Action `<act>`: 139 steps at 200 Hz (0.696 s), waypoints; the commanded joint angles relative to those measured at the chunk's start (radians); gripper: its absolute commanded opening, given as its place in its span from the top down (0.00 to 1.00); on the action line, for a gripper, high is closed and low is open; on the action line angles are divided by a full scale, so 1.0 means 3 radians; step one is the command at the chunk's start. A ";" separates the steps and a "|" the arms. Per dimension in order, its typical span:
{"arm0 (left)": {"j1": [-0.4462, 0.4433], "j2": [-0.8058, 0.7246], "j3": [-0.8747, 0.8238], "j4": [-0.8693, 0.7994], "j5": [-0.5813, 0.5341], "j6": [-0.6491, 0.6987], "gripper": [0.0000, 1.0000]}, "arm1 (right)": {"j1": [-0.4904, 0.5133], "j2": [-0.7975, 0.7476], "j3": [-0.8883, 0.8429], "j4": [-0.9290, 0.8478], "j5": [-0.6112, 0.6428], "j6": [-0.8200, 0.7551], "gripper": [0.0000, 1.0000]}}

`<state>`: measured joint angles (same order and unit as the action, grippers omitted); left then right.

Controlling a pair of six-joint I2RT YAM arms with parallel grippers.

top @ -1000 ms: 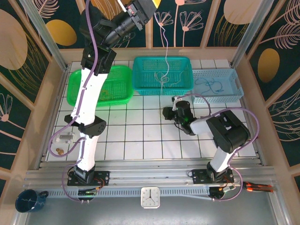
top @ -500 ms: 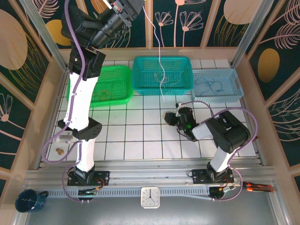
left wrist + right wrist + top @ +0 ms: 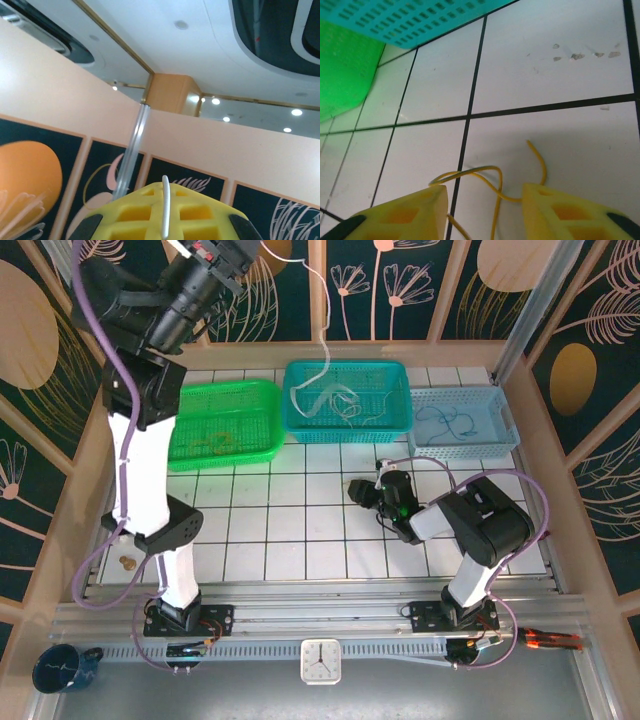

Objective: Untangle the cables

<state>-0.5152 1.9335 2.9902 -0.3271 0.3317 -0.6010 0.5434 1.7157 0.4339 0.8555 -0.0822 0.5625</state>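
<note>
My left gripper (image 3: 240, 252) is raised high at the back left, shut on a thin white cable (image 3: 326, 340) that hangs down into the teal basket (image 3: 392, 375), where more white cables (image 3: 340, 405) lie tangled. In the left wrist view the white cable (image 3: 165, 207) runs between the closed yellow fingers (image 3: 130, 215). My right gripper (image 3: 362, 490) sits low on the white tiles in front of the teal basket. Its fingers (image 3: 415, 212) stand apart, and a yellow cable (image 3: 492, 181) lies looped on the tile between them, gripped by neither.
A green basket (image 3: 160, 410) at the back left holds yellow-orange cables (image 3: 222, 445). A light blue basket (image 3: 500, 400) at the back right holds a light blue cable (image 3: 447, 423). Small items (image 3: 130, 535) lie at the left edge. Frame posts and patterned walls enclose the table.
The left arm has swung up and to the left, pulling the white cable with it. The right gripper's jaws have opened, leaving the yellow cable loose on the tile.
</note>
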 commanded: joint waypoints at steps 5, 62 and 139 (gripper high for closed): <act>0.0025 -0.0065 0.0063 -0.0302 -0.0190 0.0239 1.00 | 0.0059 0.0048 -0.0040 -0.0258 0.0127 0.0050 0.50; 0.0025 0.0015 0.0060 -0.0610 -0.0241 0.0354 1.00 | 0.0101 -0.0464 0.0120 -0.0669 -0.0023 -0.0144 0.47; 0.0025 0.0143 0.0064 -0.0811 -0.0167 0.0385 1.00 | 0.0101 -0.1288 0.0633 -0.1455 -0.0081 -0.0487 0.38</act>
<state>-0.5152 1.9514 3.0013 -0.5518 0.2611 -0.4969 0.5648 1.4002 0.5652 0.5205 -0.1066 0.4747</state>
